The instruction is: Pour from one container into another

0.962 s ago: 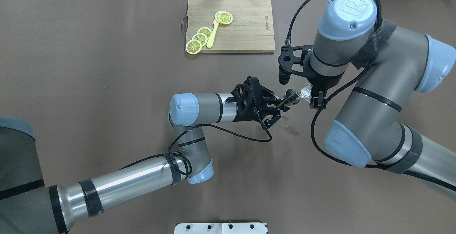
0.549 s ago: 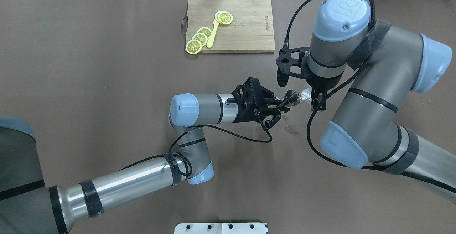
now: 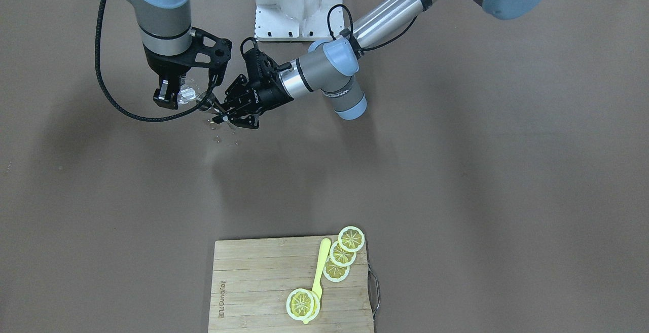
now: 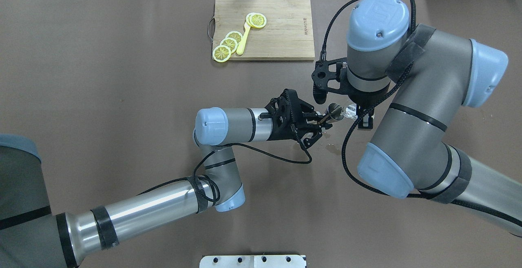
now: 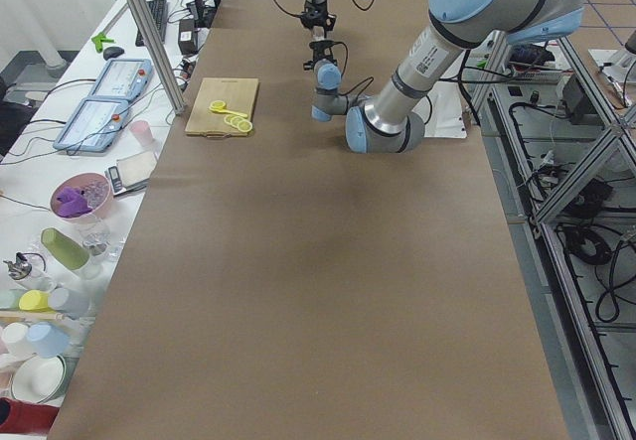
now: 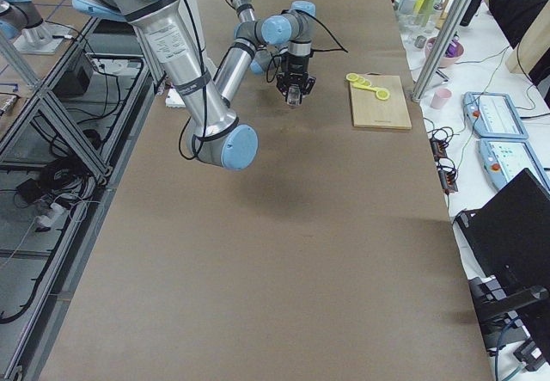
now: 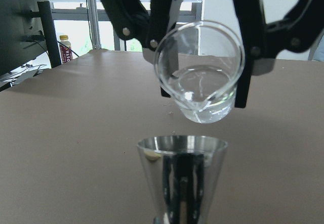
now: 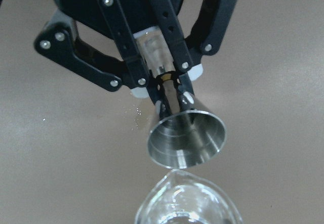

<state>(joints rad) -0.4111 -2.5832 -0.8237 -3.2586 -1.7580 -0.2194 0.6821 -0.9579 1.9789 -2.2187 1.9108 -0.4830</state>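
My left claw (image 8: 169,80) pinches the shiny jigger (image 8: 186,135) at its thin middle. My right claw (image 7: 202,67) pinches the clear glass (image 7: 200,100), tipped, with a little clear liquid inside. The jigger's open end is just beside the glass, a bit lower. Both are up off the table (image 4: 122,76).

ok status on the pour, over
Left end effector shut on jigger at its waist. Right end effector shut on glass, tilted, liquid inside, mouth toward jigger. Nothing between them; droplets on table below.
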